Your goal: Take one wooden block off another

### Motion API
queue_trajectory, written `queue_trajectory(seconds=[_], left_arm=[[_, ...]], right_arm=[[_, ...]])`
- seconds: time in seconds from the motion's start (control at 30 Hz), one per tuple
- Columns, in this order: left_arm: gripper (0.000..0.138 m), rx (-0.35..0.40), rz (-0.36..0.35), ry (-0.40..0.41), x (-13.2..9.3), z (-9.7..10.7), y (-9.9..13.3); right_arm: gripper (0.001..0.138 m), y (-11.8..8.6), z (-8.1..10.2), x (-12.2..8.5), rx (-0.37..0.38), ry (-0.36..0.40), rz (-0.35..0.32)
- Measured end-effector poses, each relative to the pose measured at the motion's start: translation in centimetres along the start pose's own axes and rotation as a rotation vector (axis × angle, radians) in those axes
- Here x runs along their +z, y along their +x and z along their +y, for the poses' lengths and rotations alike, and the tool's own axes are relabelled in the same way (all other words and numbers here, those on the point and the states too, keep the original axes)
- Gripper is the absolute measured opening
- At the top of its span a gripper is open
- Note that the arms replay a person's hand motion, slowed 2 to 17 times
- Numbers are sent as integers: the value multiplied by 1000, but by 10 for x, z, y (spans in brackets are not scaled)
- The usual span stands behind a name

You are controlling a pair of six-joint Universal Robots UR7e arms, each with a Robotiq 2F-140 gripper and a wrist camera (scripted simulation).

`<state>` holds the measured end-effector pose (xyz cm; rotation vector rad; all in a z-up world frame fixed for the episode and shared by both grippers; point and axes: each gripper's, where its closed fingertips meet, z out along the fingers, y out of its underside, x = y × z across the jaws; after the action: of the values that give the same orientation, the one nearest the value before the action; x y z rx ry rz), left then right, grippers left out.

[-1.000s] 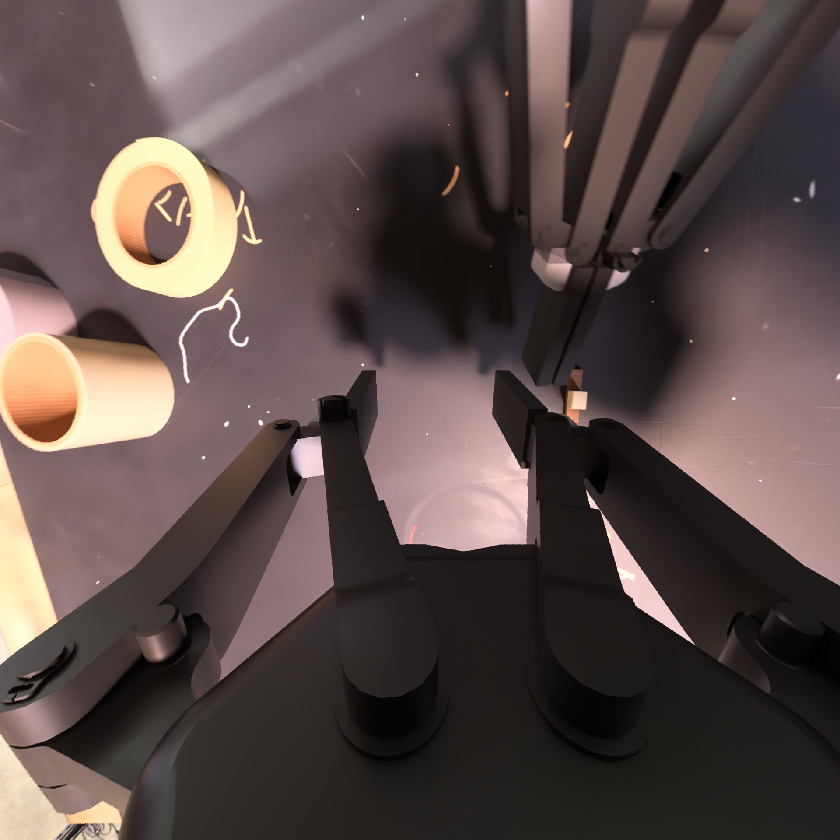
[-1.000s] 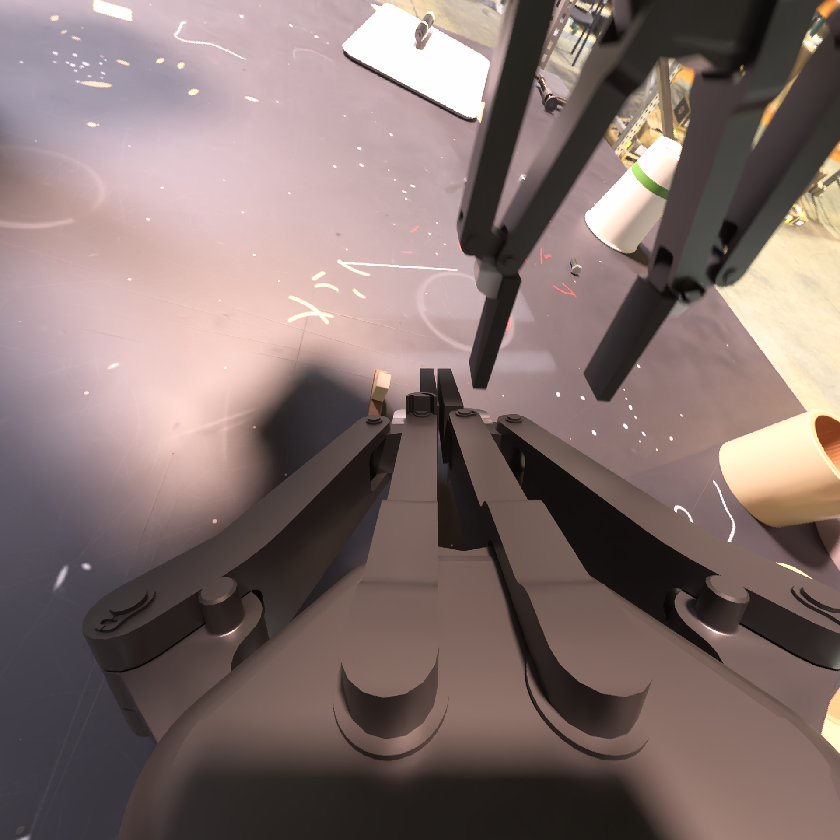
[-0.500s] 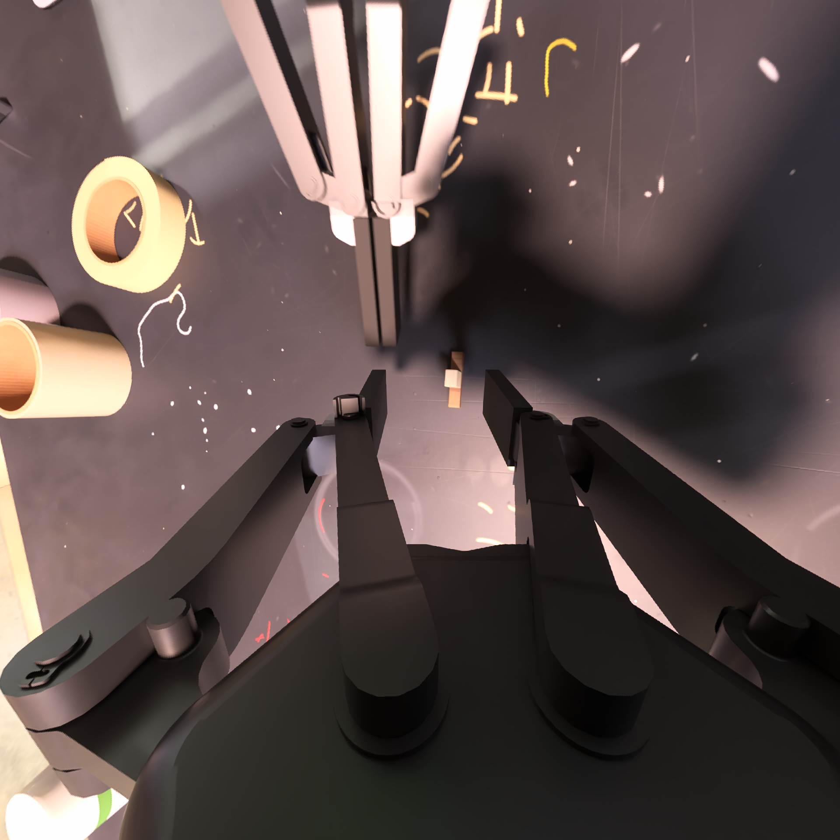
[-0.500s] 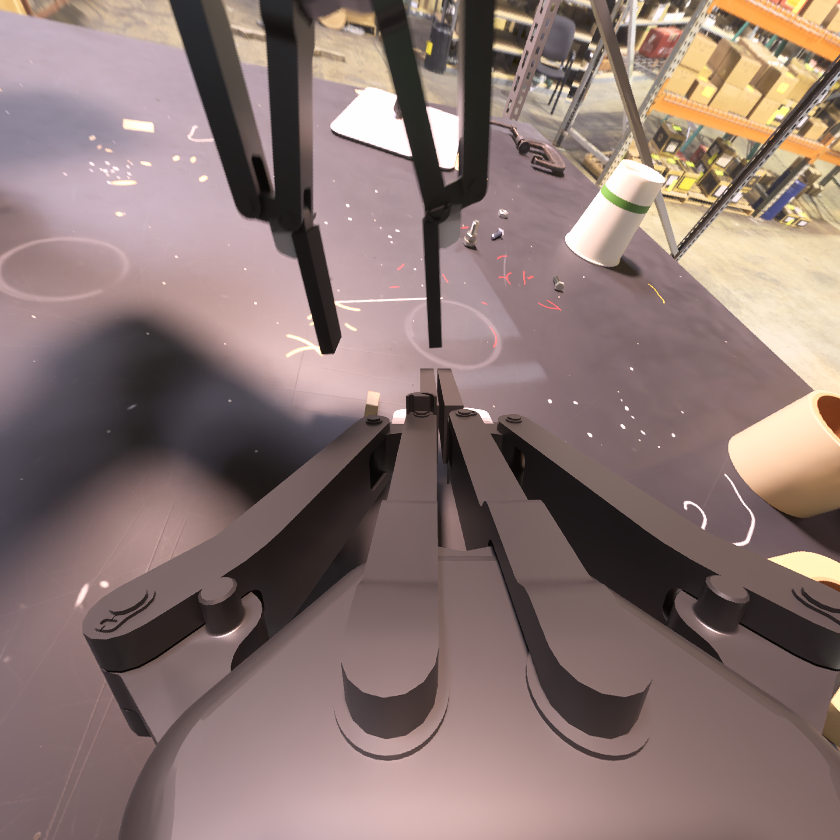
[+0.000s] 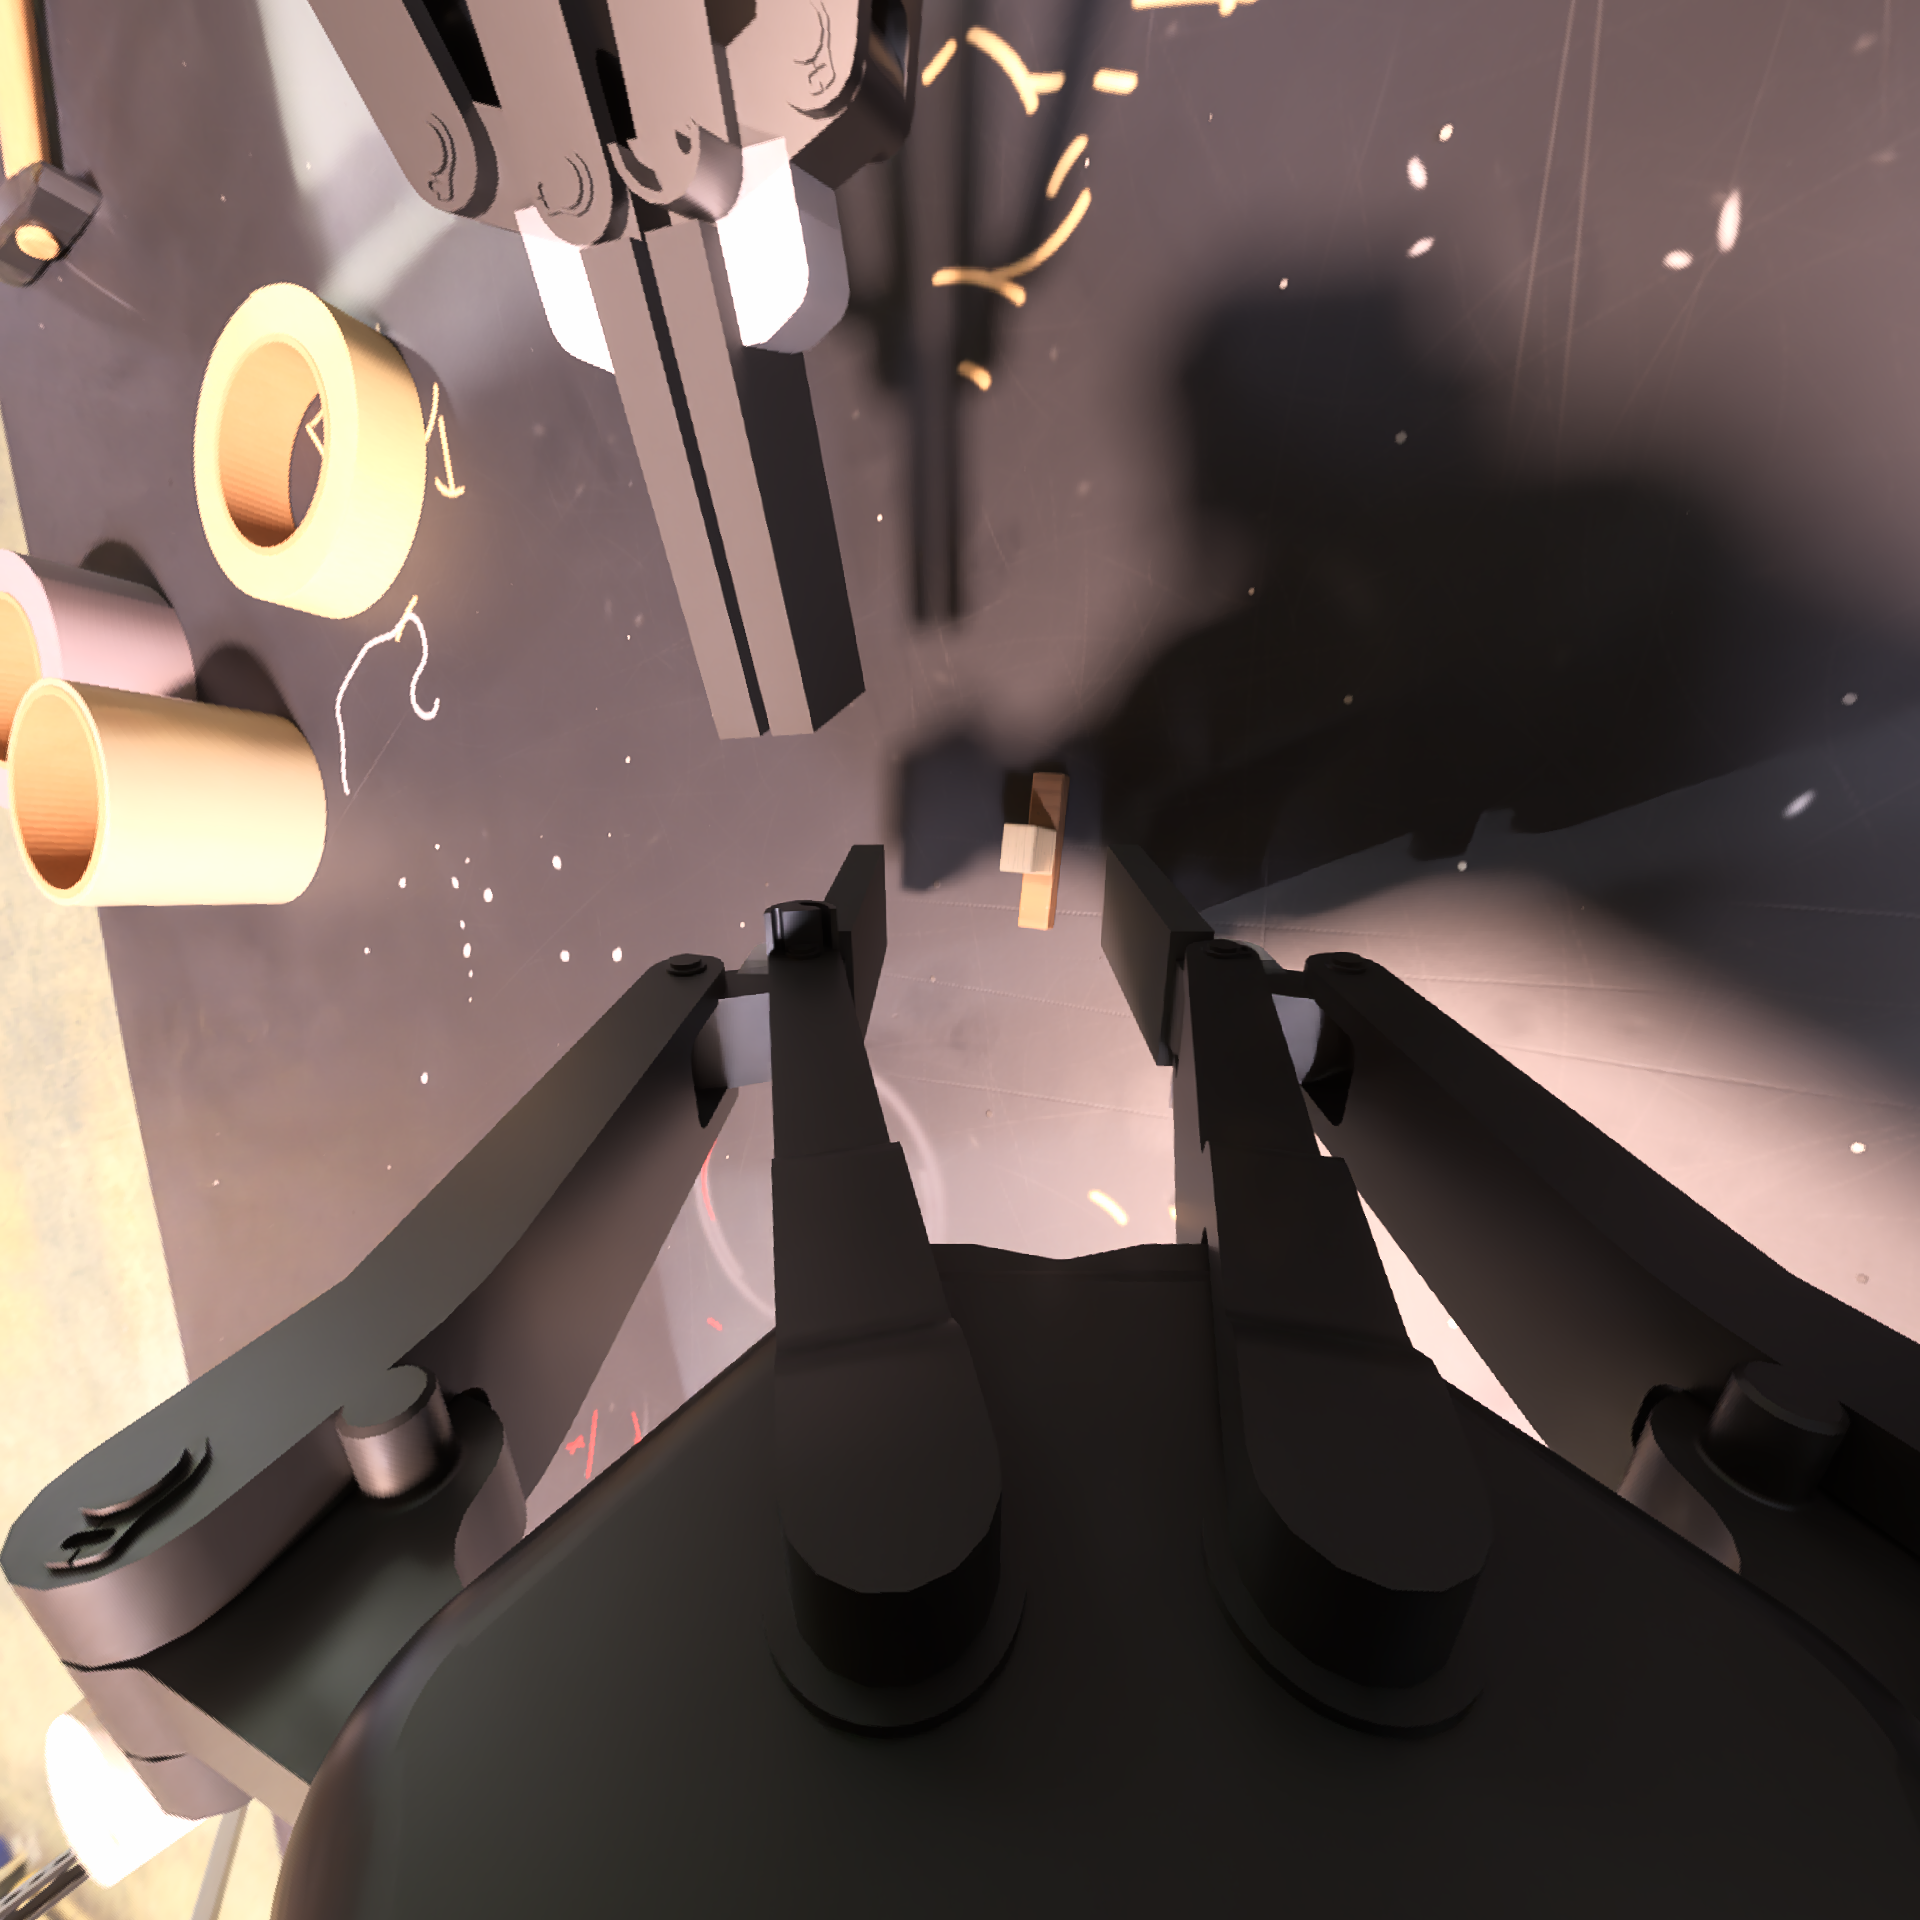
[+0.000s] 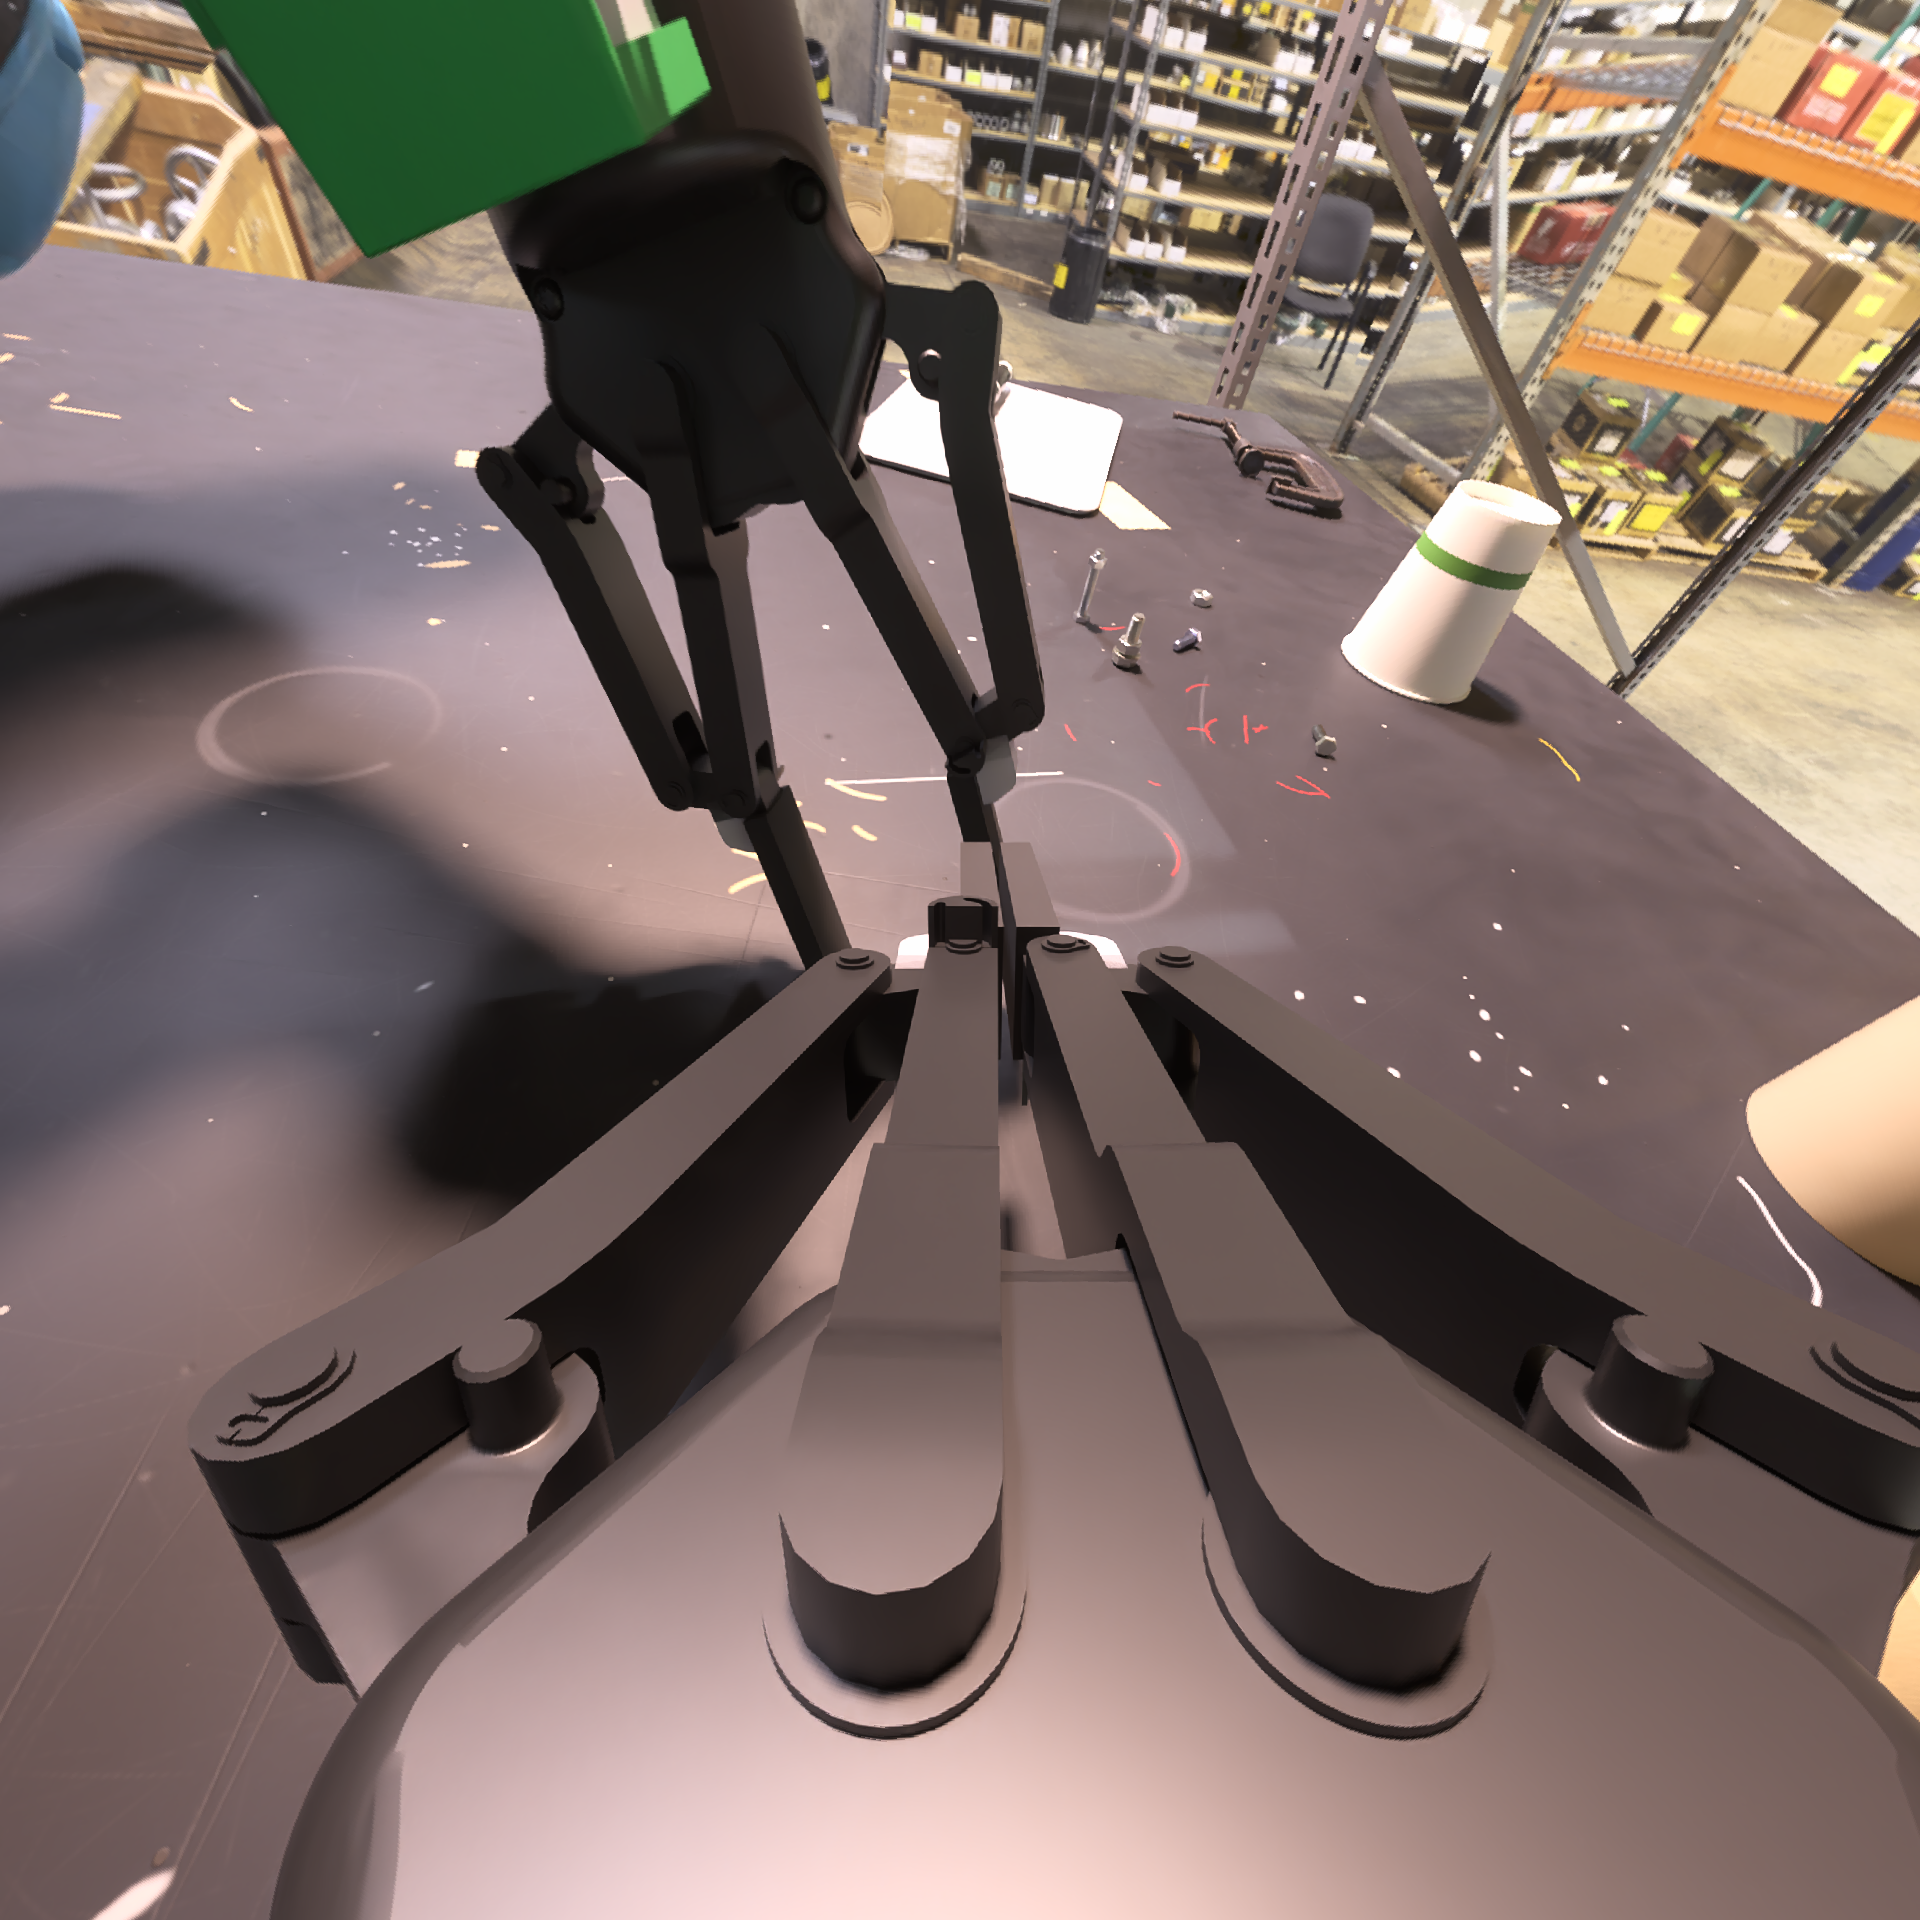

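A small pale wooden cube (image 5: 1018, 847) sits against the middle of a longer, thin brown wooden block (image 5: 1043, 894) on the dark table. My left gripper (image 5: 997, 904) is open and empty, and the pair lies in line with the gap between its fingertips, just beyond them. It also shows in the right wrist view (image 6: 894, 873), pointing down at the table. My right gripper (image 6: 997, 883) is shut and empty. In the left wrist view it (image 5: 779, 707) hangs to the upper left of the blocks, apart from them. The blocks are hidden in the right wrist view.
A tape roll (image 5: 301, 457) and cardboard tubes (image 5: 166, 800) lie at the left near the table edge. A white paper cup with a green band (image 6: 1444, 592), loose bolts (image 6: 1127, 634), a dark clamp (image 6: 1278, 478) and a white board (image 6: 997, 447) sit farther off.
My left gripper has shifted so the blocks now lie in line with the gap between its open fingers. My right gripper, still shut, has drawn away from the blocks and lost sight of them.
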<state>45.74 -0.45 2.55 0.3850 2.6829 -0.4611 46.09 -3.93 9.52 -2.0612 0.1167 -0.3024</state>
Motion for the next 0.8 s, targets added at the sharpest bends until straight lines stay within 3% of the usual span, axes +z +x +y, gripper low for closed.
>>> queue_trajectory(seconds=[0.27, 0.5, 0.63, 0.8], left_arm=[[30, 24, 24, -13, 5, 0, -2], [16, 50, 83, 48, 6, -11, 5], [13, 59, 119, 72, 6, -14, 9], [10, 59, 115, 78, 8, -15, 6]], right_arm=[[2, -6, -13, -6, 17, 71, -50], [2, -11, -19, -10, 29, 108, -99], [2, -12, -19, -11, 27, 108, -118], [2, -13, -15, -12, 11, 84, -131]])
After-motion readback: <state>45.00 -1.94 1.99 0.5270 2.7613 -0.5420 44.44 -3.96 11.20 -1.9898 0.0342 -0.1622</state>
